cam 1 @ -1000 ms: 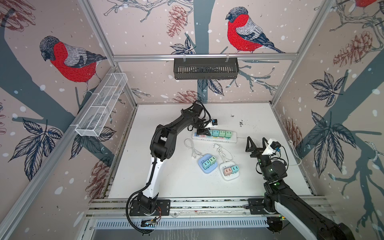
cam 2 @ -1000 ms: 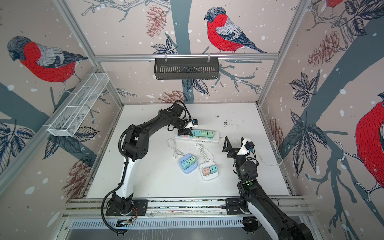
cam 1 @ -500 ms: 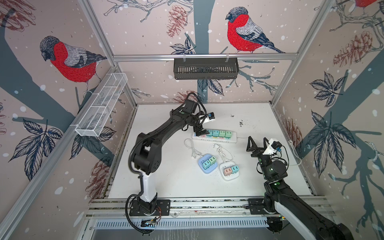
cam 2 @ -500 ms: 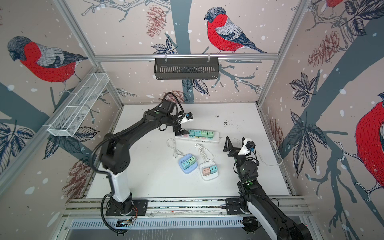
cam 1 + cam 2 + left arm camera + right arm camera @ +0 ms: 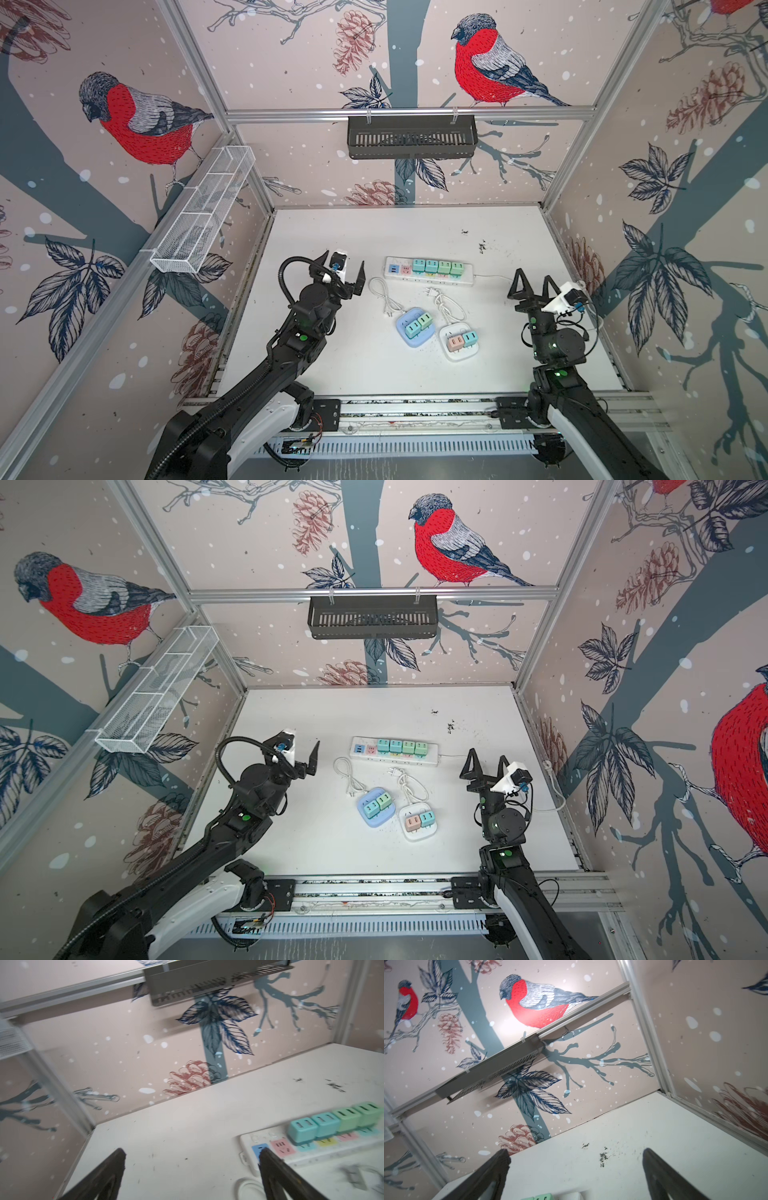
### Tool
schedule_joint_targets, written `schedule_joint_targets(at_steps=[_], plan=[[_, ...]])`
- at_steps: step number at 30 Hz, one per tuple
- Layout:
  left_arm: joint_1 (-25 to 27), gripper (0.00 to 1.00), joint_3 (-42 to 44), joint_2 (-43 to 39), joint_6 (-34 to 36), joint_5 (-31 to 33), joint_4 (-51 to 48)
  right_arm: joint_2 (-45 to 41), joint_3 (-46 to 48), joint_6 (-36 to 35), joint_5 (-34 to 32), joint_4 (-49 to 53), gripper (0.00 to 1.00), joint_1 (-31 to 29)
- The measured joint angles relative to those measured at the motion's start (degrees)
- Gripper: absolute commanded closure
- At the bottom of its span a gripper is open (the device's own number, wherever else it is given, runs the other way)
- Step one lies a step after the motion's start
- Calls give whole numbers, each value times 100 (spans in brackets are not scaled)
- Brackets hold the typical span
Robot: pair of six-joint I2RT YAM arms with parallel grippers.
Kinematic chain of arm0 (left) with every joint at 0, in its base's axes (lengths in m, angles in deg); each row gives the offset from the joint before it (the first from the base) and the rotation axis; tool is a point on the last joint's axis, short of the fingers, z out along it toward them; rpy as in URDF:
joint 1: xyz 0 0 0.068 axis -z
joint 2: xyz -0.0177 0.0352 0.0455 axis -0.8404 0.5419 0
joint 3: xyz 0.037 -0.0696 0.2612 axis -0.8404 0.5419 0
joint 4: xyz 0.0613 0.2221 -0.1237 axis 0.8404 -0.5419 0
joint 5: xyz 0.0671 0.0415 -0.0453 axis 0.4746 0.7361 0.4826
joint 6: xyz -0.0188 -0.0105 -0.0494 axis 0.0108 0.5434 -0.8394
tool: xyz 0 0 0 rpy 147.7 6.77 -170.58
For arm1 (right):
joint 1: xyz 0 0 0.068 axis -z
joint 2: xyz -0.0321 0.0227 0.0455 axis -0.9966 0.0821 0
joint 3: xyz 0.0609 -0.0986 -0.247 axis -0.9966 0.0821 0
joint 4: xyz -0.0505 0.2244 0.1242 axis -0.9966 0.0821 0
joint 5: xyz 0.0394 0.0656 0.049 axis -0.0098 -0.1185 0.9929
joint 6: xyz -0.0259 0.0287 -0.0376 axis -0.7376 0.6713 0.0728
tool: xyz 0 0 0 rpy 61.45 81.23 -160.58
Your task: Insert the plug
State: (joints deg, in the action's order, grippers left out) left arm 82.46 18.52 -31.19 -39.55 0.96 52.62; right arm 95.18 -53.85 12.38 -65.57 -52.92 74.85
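Note:
A white power strip lies across the middle of the table, with several teal and green plugs standing in a row in its sockets. My left gripper hovers to the left of the strip, open and empty. In the left wrist view my left gripper frames bare table, with the strip and its plugs off to one side. My right gripper is open and empty to the right of the strip. In the right wrist view my right gripper points at the back wall.
A blue hub and a white hub, each carrying two small plugs, lie in front of the strip with white cords looping from them. A black basket hangs on the back wall and a wire rack on the left wall.
My left gripper was shut at the strip's left end a second ago. It has opened and pulled back to the left, empty. The right arm has moved a little to the right.

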Motion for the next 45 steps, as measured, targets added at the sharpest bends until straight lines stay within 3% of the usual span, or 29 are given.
schedule_joint_targets(at_steps=[6,17,24,29,32,37,45], plan=[[-627,1,684,485,-669,761,844,94,-72,-2,-1027,798,1,85],[-1217,2,1073,2164,-911,1298,2081,3056,-1207,-1589,-953,-24,1,387],[-1340,2,739,2767,-835,1167,2553,4459,-942,-2118,-765,-1047,1,455],[-1714,2,1314,3746,-876,634,3829,5309,-1001,-2345,-334,-1810,1,439],[-1722,2,1268,3856,-863,505,4122,5534,-1156,-2437,-214,-1926,1,372],[-1860,2,675,3571,-1016,326,3744,6011,-837,-2409,-120,-2916,1,634],[-1950,2,557,3571,-1113,155,3198,6111,-1029,-2387,-76,-2979,1,623]])
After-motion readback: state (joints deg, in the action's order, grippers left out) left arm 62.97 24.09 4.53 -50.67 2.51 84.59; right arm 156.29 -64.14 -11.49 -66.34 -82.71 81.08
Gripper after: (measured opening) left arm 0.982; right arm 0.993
